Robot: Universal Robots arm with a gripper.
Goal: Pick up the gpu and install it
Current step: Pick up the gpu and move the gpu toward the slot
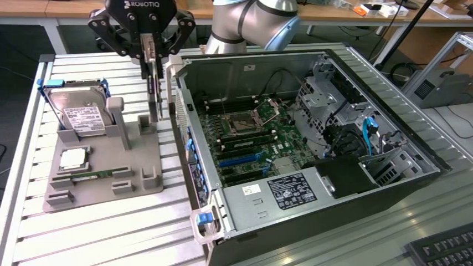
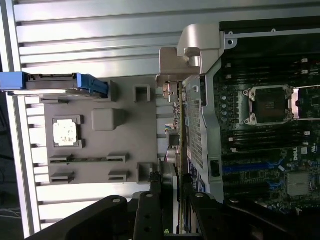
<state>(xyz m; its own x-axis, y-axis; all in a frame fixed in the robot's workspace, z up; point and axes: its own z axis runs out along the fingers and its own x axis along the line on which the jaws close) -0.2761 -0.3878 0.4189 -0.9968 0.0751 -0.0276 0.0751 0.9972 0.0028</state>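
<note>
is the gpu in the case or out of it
Out. The gpu stands upright in the gripper, outside the case wall, by the gray holder.

Slatted metal counter point(image 1: 111, 233) carries grey parts tray point(image 1: 96, 194) at the exterior view's left, open computer case point(image 1: 310, 233) just beside it, keyboard point(image 1: 443, 249) at corner.

The gpu point(image 1: 154, 95) hangs upright, edge-on, gripped by the jaws just beside the computer case

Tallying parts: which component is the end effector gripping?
The gpu, the thin card on edge in the end effector; hard drive, CPU and RAM stick sit apart.
</note>
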